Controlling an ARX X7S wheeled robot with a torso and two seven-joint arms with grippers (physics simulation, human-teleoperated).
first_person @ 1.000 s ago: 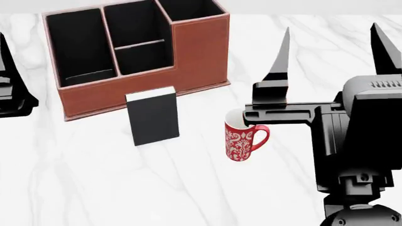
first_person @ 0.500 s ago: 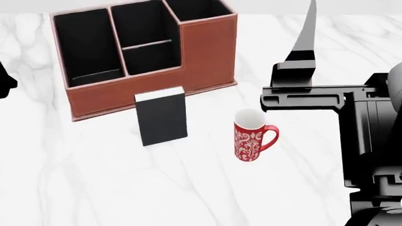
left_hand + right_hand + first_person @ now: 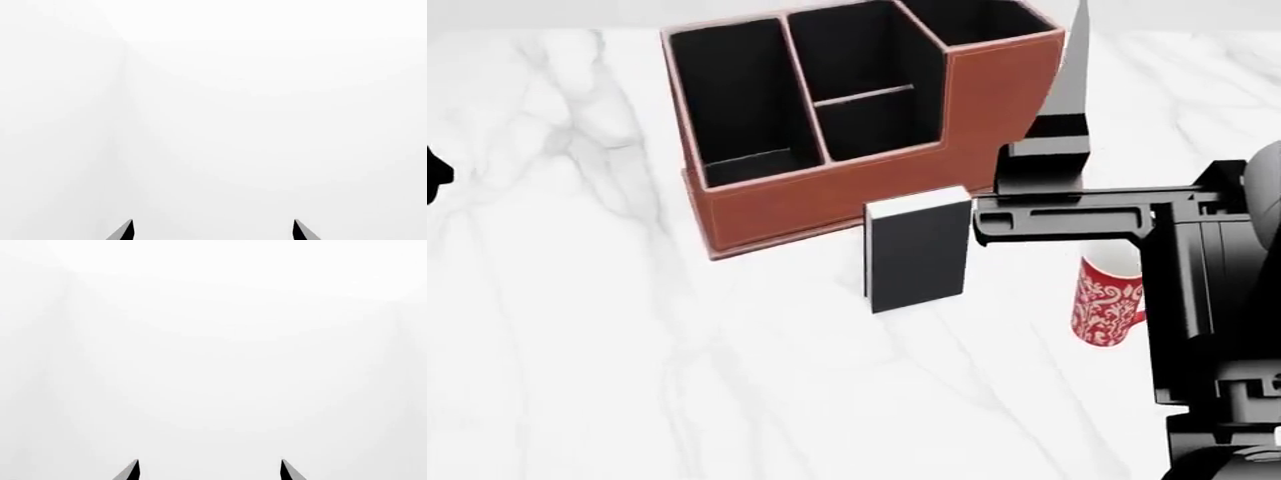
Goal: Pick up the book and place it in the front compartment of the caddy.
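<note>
While the book (image 3: 917, 262) stands upright on the white marbled table (image 3: 627, 370), its black cover facing the head camera and its white page edges on top, the right gripper (image 3: 208, 471) holds nothing: the right wrist view shows its two dark fingertips (image 3: 131, 471) set well apart against blank white. From the head view, one tall pointed finger of that gripper rises at about 2 o'clock from the book, and the black gripper body reaches in at 3 o'clock, its near end just beside the book's upper right corner; whether they touch cannot be told. The caddy (image 3: 827, 195), reddish-brown with black lining, sits at 11 to 12 o'clock from the book and close behind it. Its front compartment (image 3: 874, 125) is a square cell in the middle, bare inside. A red patterned mug (image 3: 1106, 298) stands at 4 o'clock from the book, partly hidden by the arm. The left gripper (image 3: 212, 231) also has its tips spread apart in its wrist view, facing only white.
</note>
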